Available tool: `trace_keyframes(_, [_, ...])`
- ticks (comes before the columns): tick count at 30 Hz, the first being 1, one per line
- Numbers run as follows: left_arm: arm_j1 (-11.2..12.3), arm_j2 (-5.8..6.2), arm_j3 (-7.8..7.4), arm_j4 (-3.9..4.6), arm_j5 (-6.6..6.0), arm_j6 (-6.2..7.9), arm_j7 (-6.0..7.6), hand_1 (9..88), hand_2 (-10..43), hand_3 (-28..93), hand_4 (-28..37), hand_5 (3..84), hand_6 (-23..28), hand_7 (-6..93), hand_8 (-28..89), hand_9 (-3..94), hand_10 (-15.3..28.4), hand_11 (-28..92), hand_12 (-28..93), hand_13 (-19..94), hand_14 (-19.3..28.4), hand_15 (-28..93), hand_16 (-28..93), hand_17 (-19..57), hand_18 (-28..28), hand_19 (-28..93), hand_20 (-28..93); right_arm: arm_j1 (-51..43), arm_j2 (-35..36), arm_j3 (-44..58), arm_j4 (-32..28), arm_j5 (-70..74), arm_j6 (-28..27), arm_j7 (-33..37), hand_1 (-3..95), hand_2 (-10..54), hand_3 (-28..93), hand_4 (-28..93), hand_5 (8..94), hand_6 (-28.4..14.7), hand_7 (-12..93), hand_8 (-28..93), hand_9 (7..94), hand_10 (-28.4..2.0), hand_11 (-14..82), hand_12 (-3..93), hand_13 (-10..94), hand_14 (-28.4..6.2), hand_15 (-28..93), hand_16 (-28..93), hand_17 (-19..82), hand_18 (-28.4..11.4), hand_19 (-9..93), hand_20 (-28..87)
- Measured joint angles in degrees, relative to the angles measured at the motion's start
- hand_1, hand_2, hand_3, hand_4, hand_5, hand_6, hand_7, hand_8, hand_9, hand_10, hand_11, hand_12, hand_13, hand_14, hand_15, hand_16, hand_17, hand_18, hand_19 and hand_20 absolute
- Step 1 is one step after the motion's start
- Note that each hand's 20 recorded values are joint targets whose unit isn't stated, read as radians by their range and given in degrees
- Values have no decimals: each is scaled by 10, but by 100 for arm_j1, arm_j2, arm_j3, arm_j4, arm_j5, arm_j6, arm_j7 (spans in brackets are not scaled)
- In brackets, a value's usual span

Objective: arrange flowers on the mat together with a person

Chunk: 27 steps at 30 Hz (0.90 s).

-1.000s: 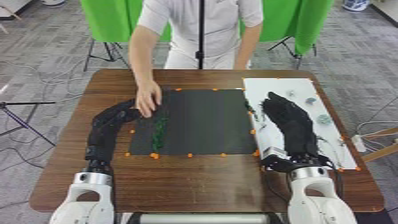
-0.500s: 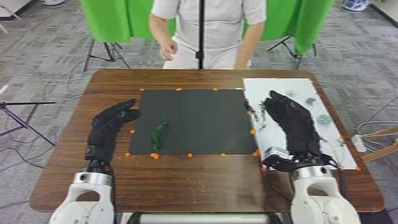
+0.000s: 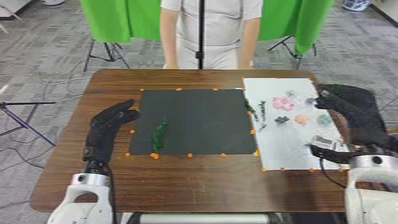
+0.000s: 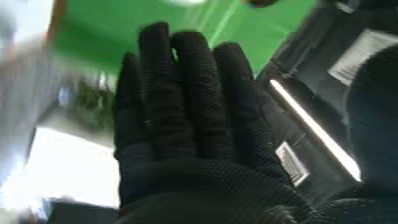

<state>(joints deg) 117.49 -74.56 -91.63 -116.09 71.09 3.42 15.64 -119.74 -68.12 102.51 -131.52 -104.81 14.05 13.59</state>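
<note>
On the brown worktop [image 3: 187, 187]: you have a dark mat [image 3: 204, 120] lying left of a white sheet [image 3: 277, 150], with orange pieces of tape [image 3: 155, 156] along their edges.
Mat's left part: your green stem [image 3: 160, 136] lies here, running lengthwise just inside the left edge.
Mat's right edge: a dark green sprig [image 3: 250, 106] lies by the border with the sheet.
Sheet, near the mat: you can see a thin dark sprig [image 3: 263, 111], roughly parallel to that border.
Sheet, farther right: a pink flower [image 3: 283, 103] lies beyond a dark flower [image 3: 282, 120], with a peach flower [image 3: 302, 119] to its right and a pale green flower [image 3: 325, 119] beside your right hand [image 3: 357, 110].
Left hand: your left hand [image 3: 111, 119] is just beside the mat's left edge, apart from the green stem, its fingers loosely extended and holding nothing.
Right hand: at the sheet's right side; in the wrist view your right hand [image 4: 204, 185] has its fingers straight and close together, gripping nothing.
</note>
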Motion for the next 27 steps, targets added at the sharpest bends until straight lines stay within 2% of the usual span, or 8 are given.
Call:
trace_keyframes(2, [14,-22,-33,-10,17,-18,-20,301,-26,642,-156,505,43,157,-52,505,142,228,165,411,189,234,21,102,134,113,221,-59,70,199,-39,-543,-279,562,388,-95,506,-283,634,-4,173,-72,694,-122,230,247,651,-113,336,304,306,-141,333,434])
trace_keyframes(4, [29,-43,-60,-26,41,-36,-38,301,-26,642,-156,505,43,156,-53,504,142,229,165,411,189,234,22,102,134,113,221,-136,148,360,-24,-993,-793,947,400,-95,515,-283,653,0,181,-72,711,-116,245,250,664,-108,364,309,312,-142,357,439])
trace_keyframes(8, [58,-63,-90,-52,65,-48,-58,302,-27,642,-157,504,44,157,-53,504,142,229,164,411,188,233,22,102,134,113,221,-365,380,440,95,-1968,-1550,1303,430,-95,490,-283,662,4,185,-73,722,-112,252,251,675,-106,384,309,316,-146,384,437])
trace_keyframes(11, [70,-63,-94,-59,71,-50,-64,302,-26,642,-157,504,43,158,-53,504,142,229,164,411,188,232,21,102,134,113,222,-521,552,388,275,-2858,-1583,1376,408,-95,531,-283,663,4,185,-74,722,-112,253,253,676,-104,385,308,316,-146,388,429])
trace_keyframes(18, [71,-70,-95,-59,87,-84,-74,302,-26,642,-157,503,44,159,-54,504,142,229,163,412,187,231,22,102,134,113,221,-508,728,182,711,-4649,-1569,1485,424,-95,531,-283,664,6,190,-75,725,-108,257,251,681,-101,392,309,321,-146,398,428])
trace_keyframes(27, [66,-103,-99,-59,116,-156,-115,302,-26,642,-156,503,45,159,-53,501,142,231,164,410,188,233,22,102,134,113,221,-177,821,-178,1266,-4569,-1541,1556,398,-95,577,-283,672,6,188,-76,729,-104,251,247,702,-88,375,328,321,-147,390,431])
